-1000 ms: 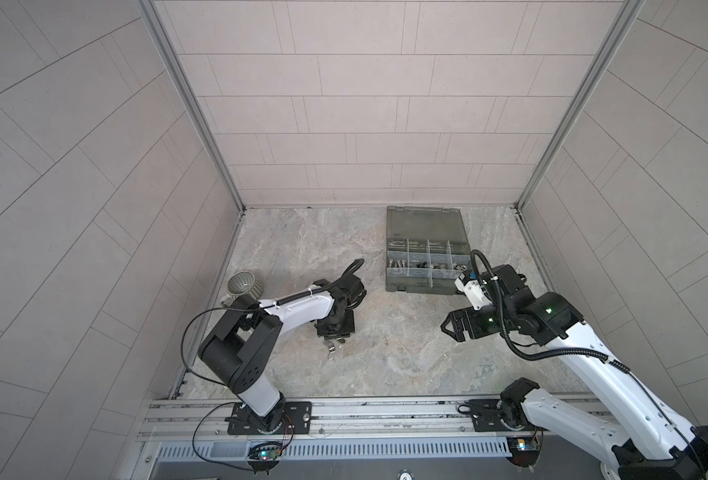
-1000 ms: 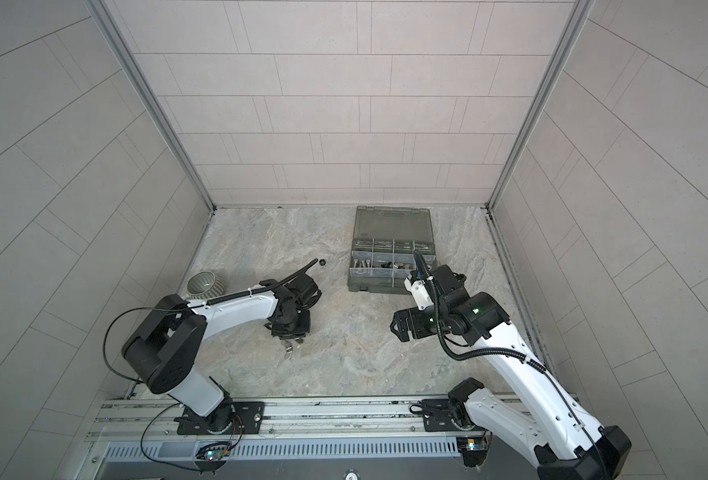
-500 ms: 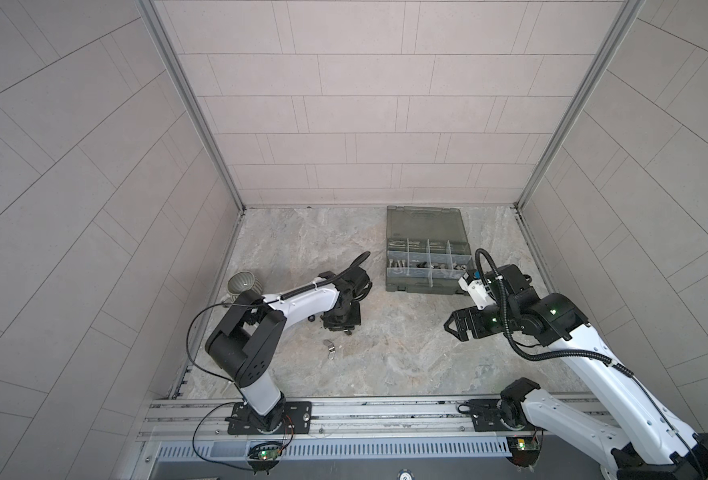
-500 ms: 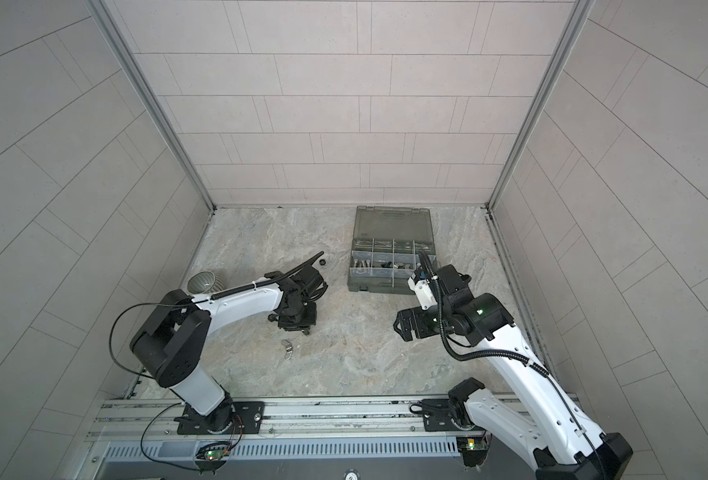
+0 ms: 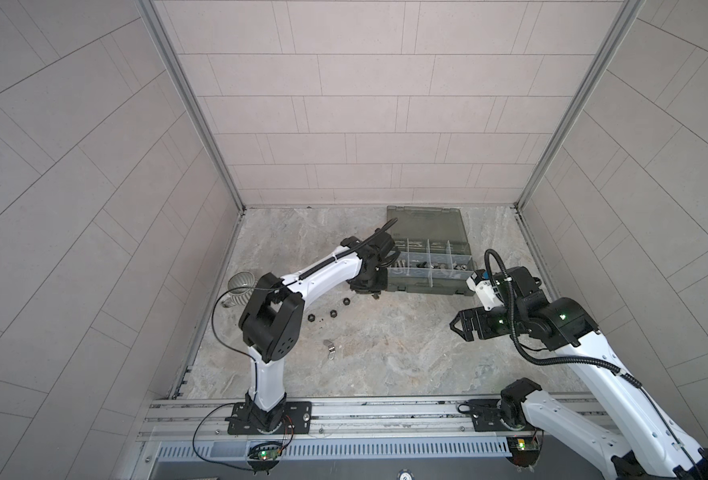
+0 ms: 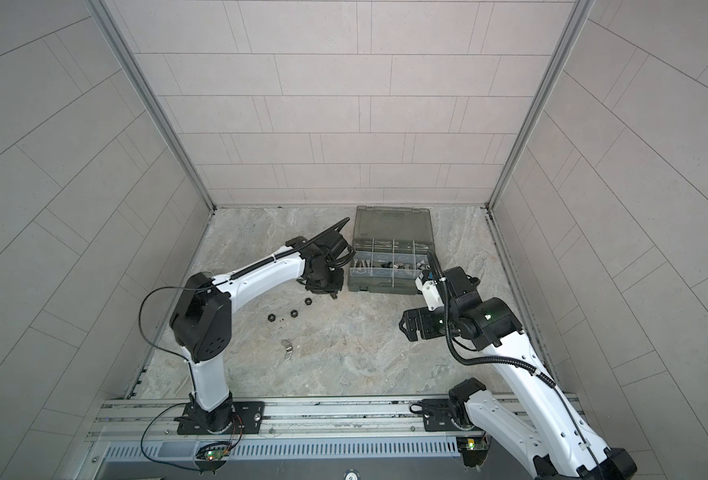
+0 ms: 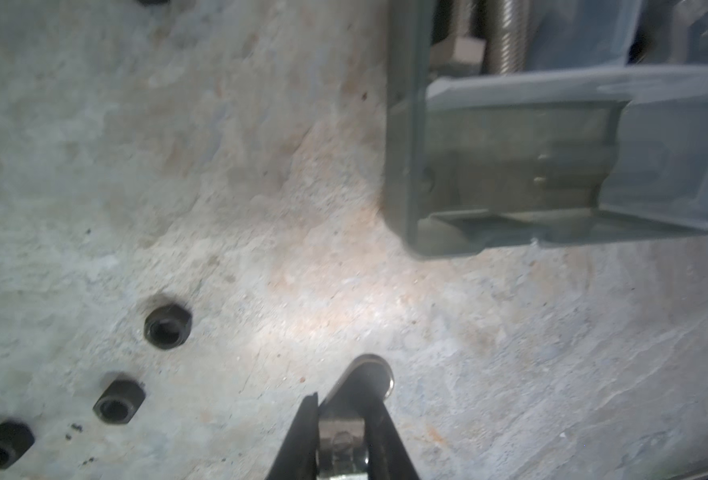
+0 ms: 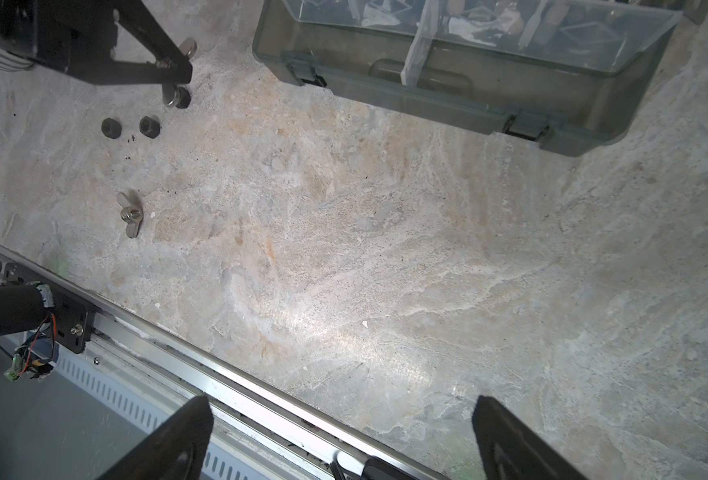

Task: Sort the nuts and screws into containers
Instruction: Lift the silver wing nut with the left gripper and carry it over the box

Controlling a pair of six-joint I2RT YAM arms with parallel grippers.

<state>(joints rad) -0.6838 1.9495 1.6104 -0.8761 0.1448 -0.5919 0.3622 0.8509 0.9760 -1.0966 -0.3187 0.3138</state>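
One silver wing nut, pinched in the clenched left gripper just off the organizer box's near-left corner, was mid-transfer, likely next needing a lift over the wall and release inside; right gripper hung agape, empty.

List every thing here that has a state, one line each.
left gripper: shut on the held wing nut.
right gripper: open, empty, above the table.
organizer box: lid open, laid back.
loose wing nut: lying on the table, ungripped.
black hex nuts: four, loose on the table.
screws: lying in a box compartment.
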